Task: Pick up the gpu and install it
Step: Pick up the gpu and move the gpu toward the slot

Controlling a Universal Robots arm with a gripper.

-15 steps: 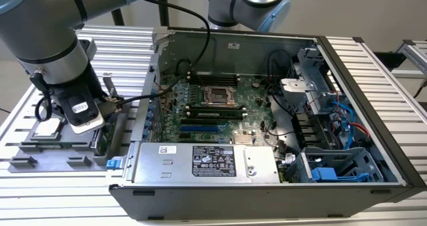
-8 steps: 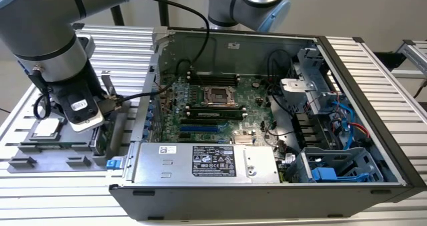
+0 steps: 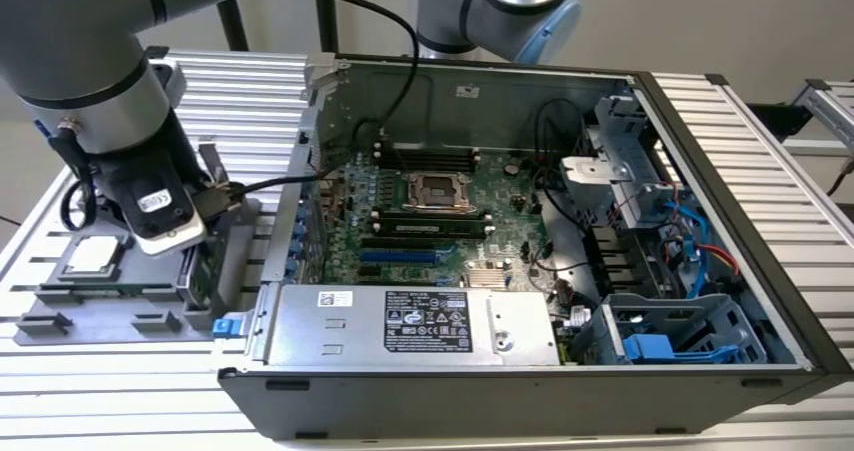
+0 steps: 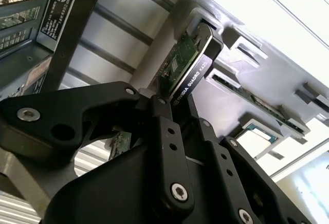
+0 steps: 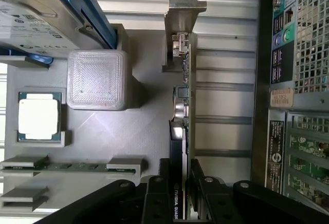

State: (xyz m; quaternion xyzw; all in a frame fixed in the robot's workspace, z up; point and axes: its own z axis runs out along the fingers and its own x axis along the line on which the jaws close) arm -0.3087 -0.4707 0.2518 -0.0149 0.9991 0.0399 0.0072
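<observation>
1. While the gpu (image 5: 181, 106) stands on edge in its slot of the grey parts tray (image 5: 149, 131), on the bench (image 3: 747, 121) at the exterior view's left of the open computer case (image 3: 534, 91), the jaws are seen in both wrist views pressed against its two faces. The card is judged to be clamped but not yet lifted.
2. The silver end bracket (image 5: 186, 0) is lodged against a tray post. If the card were drawn off at a slant, the bracket could be caught and the card twisted in the jaws.
3. Only a strip along the card's upper edge is held, so a slip or swing could be caused by a quick move.
4. The case's rear wall (image 5: 262, 80) lies near the card, with a band of bare bench between, so that wall could be struck by sideways travel.
5. On the other side, a grey block (image 5: 97, 77), a processor (image 5: 38, 116) and a memory stick (image 5: 61, 166) are set close by. Open room is judged to lie straight above.
6. Inside the case, black cables (image 3: 547, 131) are draped beside the motherboard (image 3: 427, 211) and could be snagged.
</observation>
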